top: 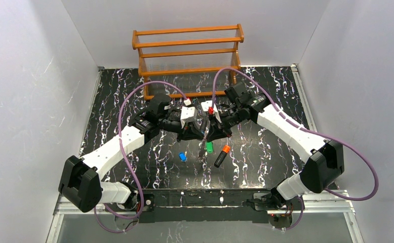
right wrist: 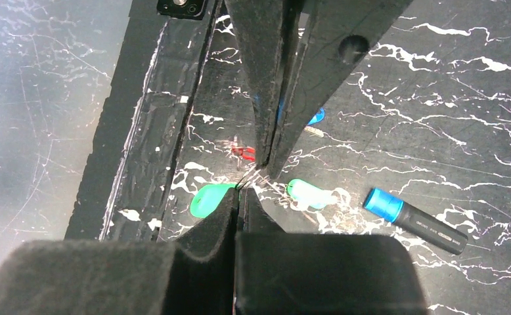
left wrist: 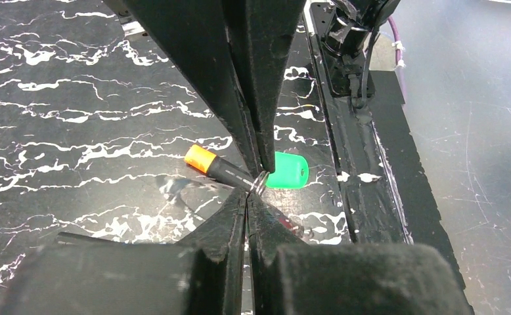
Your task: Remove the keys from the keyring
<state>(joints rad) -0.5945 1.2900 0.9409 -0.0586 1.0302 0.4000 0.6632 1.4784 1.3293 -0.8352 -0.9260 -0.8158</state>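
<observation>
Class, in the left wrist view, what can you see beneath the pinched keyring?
Beneath the keyring: a green key and an orange-capped marker. The left gripper and right gripper hide the marker's other end and the key's blade.

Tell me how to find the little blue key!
Find the orange wooden rack at the back of the black marbled table, then come forward past where the two white robot arms meet. Nearer their bases lie a few small things; the small key with a blue plastic head is farthest left, apart from the green-headed key and the orange-capped black marker.
</observation>
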